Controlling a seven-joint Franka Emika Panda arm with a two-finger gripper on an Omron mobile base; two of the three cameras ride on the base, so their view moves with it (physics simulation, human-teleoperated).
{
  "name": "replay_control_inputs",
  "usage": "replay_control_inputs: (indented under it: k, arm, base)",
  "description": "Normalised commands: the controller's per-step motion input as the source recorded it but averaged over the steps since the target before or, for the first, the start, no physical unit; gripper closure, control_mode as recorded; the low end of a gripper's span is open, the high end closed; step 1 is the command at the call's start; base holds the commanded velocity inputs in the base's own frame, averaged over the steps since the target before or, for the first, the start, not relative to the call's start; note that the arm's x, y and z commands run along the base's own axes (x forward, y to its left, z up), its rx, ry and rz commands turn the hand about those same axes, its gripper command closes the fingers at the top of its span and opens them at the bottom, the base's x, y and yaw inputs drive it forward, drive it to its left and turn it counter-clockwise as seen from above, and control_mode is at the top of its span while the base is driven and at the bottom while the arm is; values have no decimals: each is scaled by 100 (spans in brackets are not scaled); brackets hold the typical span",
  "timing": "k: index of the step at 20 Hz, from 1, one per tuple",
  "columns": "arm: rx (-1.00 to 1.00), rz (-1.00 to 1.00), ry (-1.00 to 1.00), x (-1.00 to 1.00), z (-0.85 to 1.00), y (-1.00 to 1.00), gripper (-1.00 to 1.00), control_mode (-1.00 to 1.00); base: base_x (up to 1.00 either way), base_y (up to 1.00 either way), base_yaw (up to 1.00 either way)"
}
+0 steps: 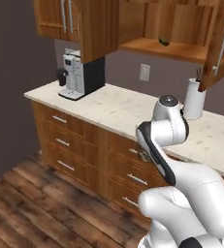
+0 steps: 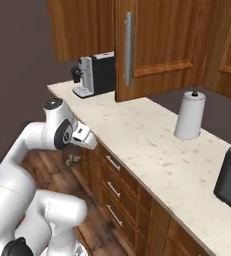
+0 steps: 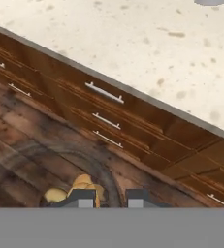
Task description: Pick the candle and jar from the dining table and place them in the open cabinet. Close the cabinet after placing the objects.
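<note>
One tool (image 3: 108,197) spotted low by drawer fronts (image 3: 106,94) over wood floor (image 3: 26,145), clamped tight on yellowish candle (image 3: 84,185). Saw cabinet (image 1: 181,24) open above surface (image 1: 118,109), w/ small dark item (image 1: 164,42) on shelf, too small to ID.

- We see warm, satiny wood on the cabinet (image 1: 89,24), with brushed silver metal bar handles (image 2: 128,49).
- We see a matt, cream speckled stone counter (image 2: 157,150).
- We see a matt white paper-towel roll (image 2: 190,118).
</note>
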Motion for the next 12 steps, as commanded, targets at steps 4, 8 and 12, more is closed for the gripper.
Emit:
replay_control_inputs:
  k: [4, 8, 12]
  arm:
    - [0, 0, 0, 0, 0, 0, 100, 100]
    - [0, 0, 0, 0, 0, 0, 100, 100]
    - [0, 0, 0, 0, 0, 0, 100, 100]
  base:
    - [94, 0, -38]
    - [84, 4, -36]
    - [11, 35, -35]
